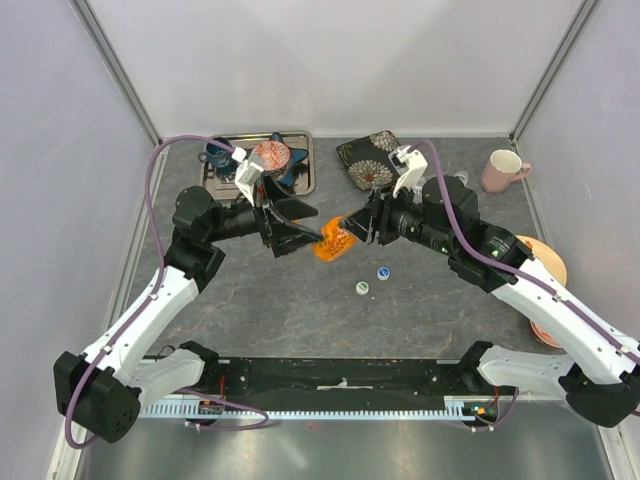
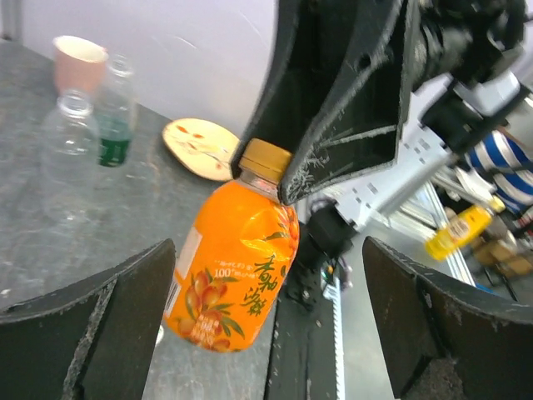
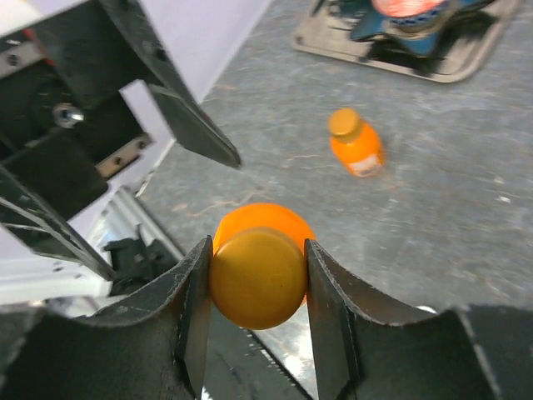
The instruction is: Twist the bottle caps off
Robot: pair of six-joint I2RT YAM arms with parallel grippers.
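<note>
The golden plastic screw cap point(image 3: 256, 282) of the orange juice bottle point(image 2: 231, 275) was clamped between the jaws of the right gripper point(image 3: 256, 260), with one black finger pressed against each side of it. The bottle was held tilted above the middle of the grey mottled counter point(image 1: 300, 315), its cap turned toward the right arm and its base toward the left. The jaws of the left gripper point(image 2: 268, 243) were spread wide just short of the bottle's body. In the left wrist view a gap was seen between each finger and the label.

Two loose caps, a small blue cap point(image 1: 383, 272) and a small green cap point(image 1: 362, 288), were seen lying on the counter just in front of the held bottle. A second, smaller orange bottle point(image 3: 356, 143) with a golden cap was seen on the counter beyond it, toward the square metal tray point(image 1: 306, 150). A round red-patterned object point(image 1: 272, 156) and some blue items were carried on that tray.

A dark patterned plate point(image 1: 365, 158) was placed beside the tray. At the far right, an empty clear plastic bottle point(image 2: 73, 150) and a clear bottle with a green label point(image 2: 117, 121) were stood upright near a pink mug point(image 1: 503, 170). A tan decorated plate point(image 2: 200, 148) was seen lying behind the right arm.
</note>
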